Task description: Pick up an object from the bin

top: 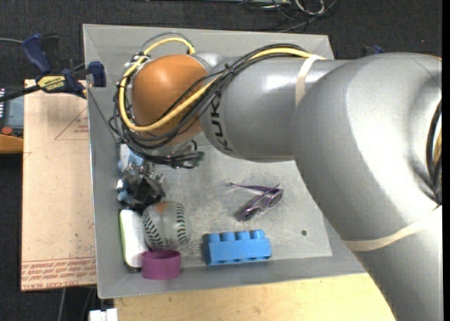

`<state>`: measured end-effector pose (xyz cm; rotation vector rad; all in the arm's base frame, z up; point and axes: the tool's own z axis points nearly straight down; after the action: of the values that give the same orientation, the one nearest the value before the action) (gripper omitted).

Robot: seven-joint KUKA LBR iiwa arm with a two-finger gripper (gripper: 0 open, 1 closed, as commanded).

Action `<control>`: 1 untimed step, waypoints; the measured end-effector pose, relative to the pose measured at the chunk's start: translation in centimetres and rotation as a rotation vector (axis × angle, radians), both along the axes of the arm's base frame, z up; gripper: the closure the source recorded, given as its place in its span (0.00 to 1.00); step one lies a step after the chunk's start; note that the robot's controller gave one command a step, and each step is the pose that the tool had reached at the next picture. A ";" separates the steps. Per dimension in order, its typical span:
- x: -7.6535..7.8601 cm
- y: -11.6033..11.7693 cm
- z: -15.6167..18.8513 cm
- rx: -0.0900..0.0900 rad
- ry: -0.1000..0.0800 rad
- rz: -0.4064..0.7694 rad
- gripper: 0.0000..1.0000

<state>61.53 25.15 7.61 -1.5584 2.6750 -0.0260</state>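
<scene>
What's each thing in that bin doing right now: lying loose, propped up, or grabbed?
Tube: lying flat.
Ball: lying loose, against the tube.
Purple ring: lying by the tube's end.
Blue brick: lying flat, alone.
Glasses: lying loose, alone.
Gripper: down low, next to the ball.

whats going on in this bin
A grey KUKA arm reaches in from the right, its gripper down at the left side of the grey metal bin, by a white stitched baseball and a white tube. A purple ring, a blue plastic brick and purple glasses share the bin. Whether it grips anything can't be seen.
</scene>
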 end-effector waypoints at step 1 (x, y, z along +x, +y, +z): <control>0.0 0.0 0.0 0.000 0.000 0.000 1.00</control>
<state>61.54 25.15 7.61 -1.5583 2.6748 -0.0258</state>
